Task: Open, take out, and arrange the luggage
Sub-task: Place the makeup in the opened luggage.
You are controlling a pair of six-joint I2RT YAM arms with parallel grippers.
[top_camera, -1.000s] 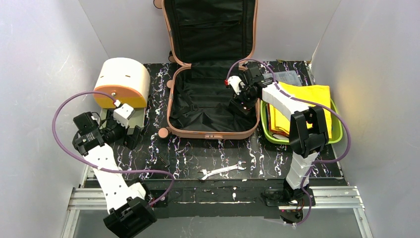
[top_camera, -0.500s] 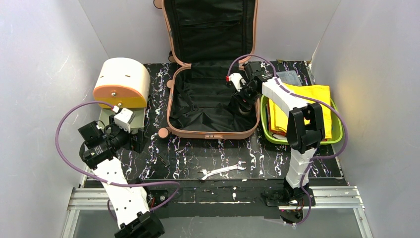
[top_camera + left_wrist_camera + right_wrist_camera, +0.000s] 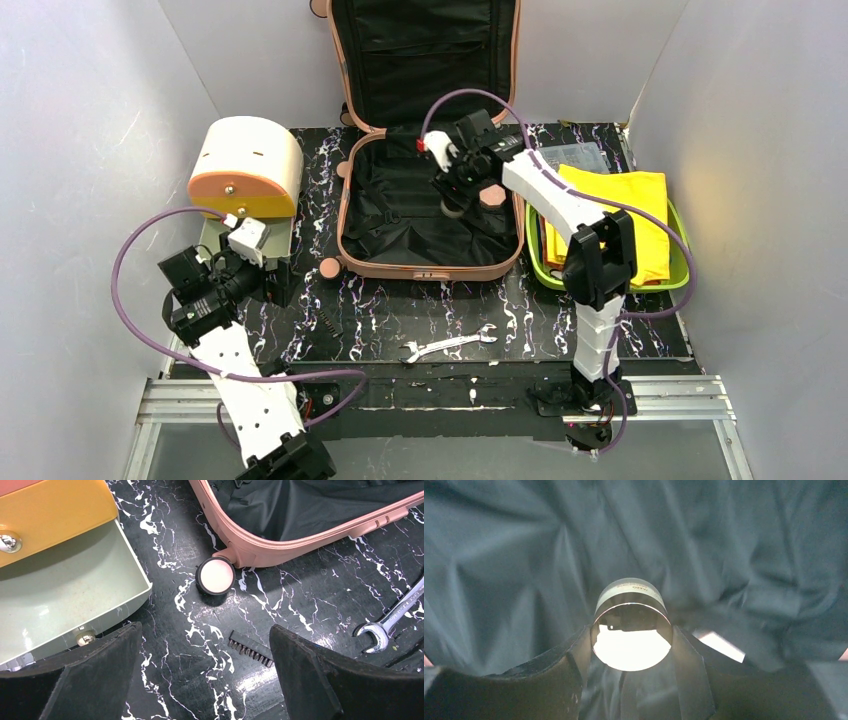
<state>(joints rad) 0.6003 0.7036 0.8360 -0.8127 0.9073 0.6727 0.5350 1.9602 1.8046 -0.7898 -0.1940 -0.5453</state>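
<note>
Lengthwise, luggage [image 3: 400,225] runs left to right, lid [image 3: 425,60] rearward; right gripper [image 3: 631,632] clamps what seems a tin [image 3: 630,597]; left gripper [image 3: 204,630] agape.

Small dark print is seen on the side of a shiny round container [image 3: 631,594], too blurred to be read; no other lettering is legible

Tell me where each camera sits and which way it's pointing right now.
Top external: above and behind the arms, looking down at the open luggage; both arms show.
Left wrist: low over the table, facing the luggage's near corner and a wrench; open left gripper frames it.
Right wrist: inside the luggage, facing black lining; right gripper clamps a shiny can.
Shared: top and left wrist both show the wrench.
</note>
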